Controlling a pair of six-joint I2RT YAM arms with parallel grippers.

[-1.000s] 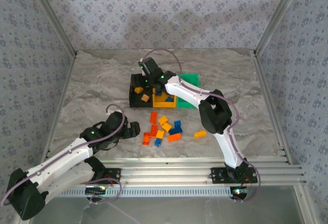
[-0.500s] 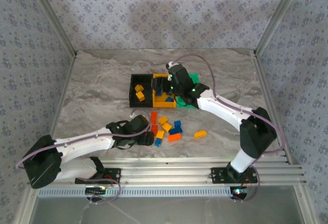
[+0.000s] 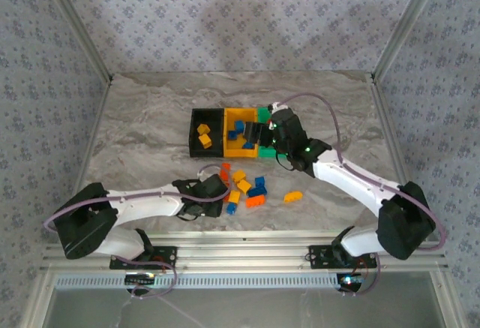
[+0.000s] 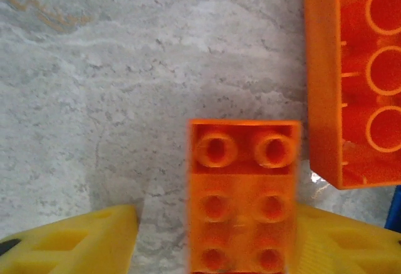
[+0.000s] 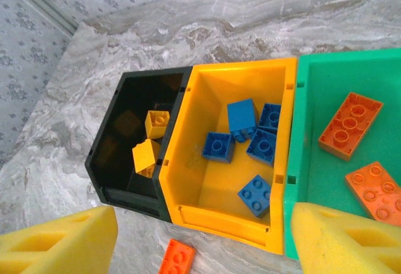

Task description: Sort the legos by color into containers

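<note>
A red-orange lego [image 4: 244, 192] lies studs up on the marble between the yellow fingers [image 4: 69, 242] of my left gripper [image 4: 216, 224]. The right finger is against it and a gap shows on the left side, so the jaws are open. In the top view the left gripper [image 3: 217, 191] sits at the left edge of the loose legos [image 3: 244, 188]. My right gripper [image 5: 200, 249] hangs open and empty above the containers. The black bin [image 5: 106, 161] holds two yellow bricks, the yellow bin [image 5: 207, 92] holds several blue ones, and the green bin [image 5: 313, 79] holds two red-orange ones.
An upturned red-orange brick [image 4: 354, 79] lies just right of the left gripper. One red-orange brick [image 5: 175, 258] lies in front of the yellow bin. A single yellow-orange brick [image 3: 293, 196] lies apart to the right. Metal frame rails [image 3: 247, 249] run along the near edge.
My left arm stretched right to the pile and its jaws narrowed around the red-orange brick. My right gripper swung right, from over the black bin to near the yellow and green bins.
</note>
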